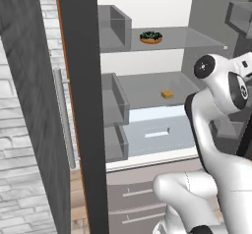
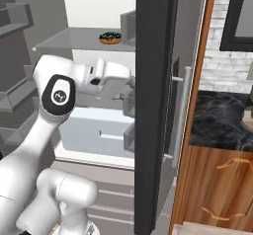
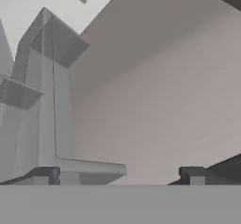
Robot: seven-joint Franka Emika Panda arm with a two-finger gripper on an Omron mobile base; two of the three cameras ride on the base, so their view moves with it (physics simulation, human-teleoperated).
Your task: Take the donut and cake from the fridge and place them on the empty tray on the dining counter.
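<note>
fridge door edge matt dark, handle brushed metal; shelves translucent glass; donut icing glossy.

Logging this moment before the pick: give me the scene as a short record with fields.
fridge: doors open, white interior
donut: on the upper glass shelf
cake: on the shelf below, apart from the donut
gripper: open, holding nothing, facing the grey inner wall
carried so far: nothing; both items in the fridge

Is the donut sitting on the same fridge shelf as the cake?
No: in the left base view the donut lies on the upper glass shelf, while the cake lies on the shelf below it.
</note>
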